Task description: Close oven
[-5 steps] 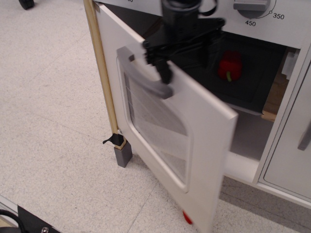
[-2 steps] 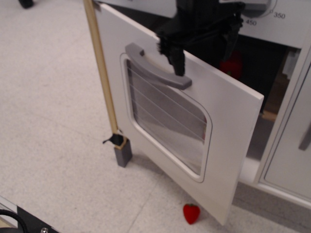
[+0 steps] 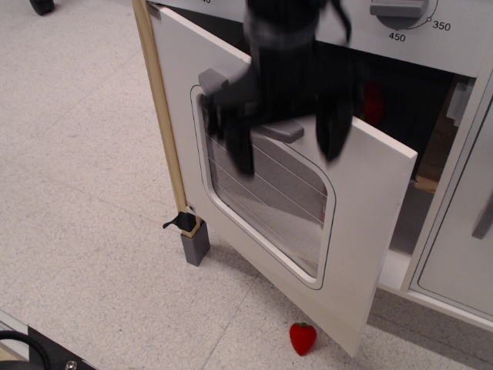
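Oven [image 3: 370,200]: a white toy-kitchen unit whose large door stands partly open, hinged along its left edge beside a pale wooden post [image 3: 160,108]. The door carries a rounded window [image 3: 269,204] crossed by thin wires and a grey bar handle [image 3: 266,123] above it. The black gripper [image 3: 285,142], motion-blurred, hangs in front of the door's upper part with its two fingers [image 3: 237,142] spread wide apart, pinching nothing. The handle lies between and just behind the fingers; the window extends below the fingertips. Whether either finger touches the door cannot be told through the blur. Behind the right finger the dark oven interior shows, with a red object [image 3: 373,96] dimly visible inside. Above and right of the fingers sits the grey dial panel [image 3: 431,27], marked 450 and 350. Far right of the fingers is a plain white cabinet door [image 3: 462,254] with a small grey handle. Well below the fingers, a red toy strawberry [image 3: 303,338] lies on the speckled floor [image 3: 85,216] under the door's lower corner.
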Robot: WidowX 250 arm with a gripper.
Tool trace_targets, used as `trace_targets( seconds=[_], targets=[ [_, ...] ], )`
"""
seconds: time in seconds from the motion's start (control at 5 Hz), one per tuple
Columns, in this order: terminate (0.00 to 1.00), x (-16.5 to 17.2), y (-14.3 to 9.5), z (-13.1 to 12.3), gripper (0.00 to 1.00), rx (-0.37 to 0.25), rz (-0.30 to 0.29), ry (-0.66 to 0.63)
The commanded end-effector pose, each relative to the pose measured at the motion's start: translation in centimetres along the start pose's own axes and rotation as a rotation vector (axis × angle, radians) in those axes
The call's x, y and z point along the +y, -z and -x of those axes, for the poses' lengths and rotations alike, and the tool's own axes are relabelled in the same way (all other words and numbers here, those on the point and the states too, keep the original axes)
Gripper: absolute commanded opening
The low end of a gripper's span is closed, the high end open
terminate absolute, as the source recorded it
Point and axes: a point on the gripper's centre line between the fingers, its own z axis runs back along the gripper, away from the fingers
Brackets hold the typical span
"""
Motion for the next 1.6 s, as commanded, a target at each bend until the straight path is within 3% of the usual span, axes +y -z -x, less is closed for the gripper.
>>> trace_targets(
  seconds=[0.0, 0.2, 0.8, 1.2, 1.4],
  targets=[
    [0.0, -0.7, 6.1, 0.3, 1.0, 0.009, -0.073, 0.168],
    [0.0, -2.2, 7.9, -0.2, 1.0, 0.035, -0.027, 0.216],
    [0.0, -6.0, 8.7, -4.0, 1.0, 0.013, 0.023, 0.226],
    [0.0, -8.7, 9.0, -8.1, 1.0, -0.104, 0.055, 0.193],
    [0.0, -9.1, 8.9, -9.0, 1.0, -0.112, 0.062, 0.17]
  ],
)
